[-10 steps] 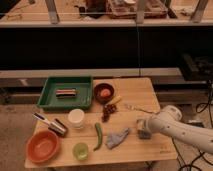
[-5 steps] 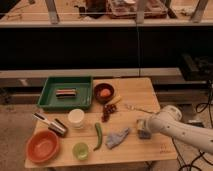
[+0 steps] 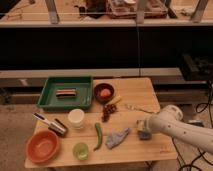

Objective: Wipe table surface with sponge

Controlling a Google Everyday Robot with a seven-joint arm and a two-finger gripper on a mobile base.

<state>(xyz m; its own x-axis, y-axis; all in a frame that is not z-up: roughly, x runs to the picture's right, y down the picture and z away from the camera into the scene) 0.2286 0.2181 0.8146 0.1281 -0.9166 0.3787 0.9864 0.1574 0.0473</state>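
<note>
The light wooden table (image 3: 150, 97) fills the middle of the camera view. My white arm (image 3: 177, 127) comes in from the right, and my gripper (image 3: 143, 130) is low over the table's right part, just right of a crumpled grey-blue cloth (image 3: 117, 138). A small bluish-grey piece shows at the gripper's tip; I cannot tell whether it is a sponge. A small striped block (image 3: 66, 92) lies in the green tray (image 3: 50, 102) at the back left; it may be the sponge.
A dark bowl with an orange fruit (image 3: 104, 92), a yellow item (image 3: 114, 101), red fruits (image 3: 107, 113), a white cup (image 3: 76, 118), a green pepper (image 3: 98, 135), a green cup (image 3: 80, 150), an orange bowl (image 3: 43, 146), a metal can (image 3: 56, 126) and a utensil (image 3: 135, 107) stand on the table.
</note>
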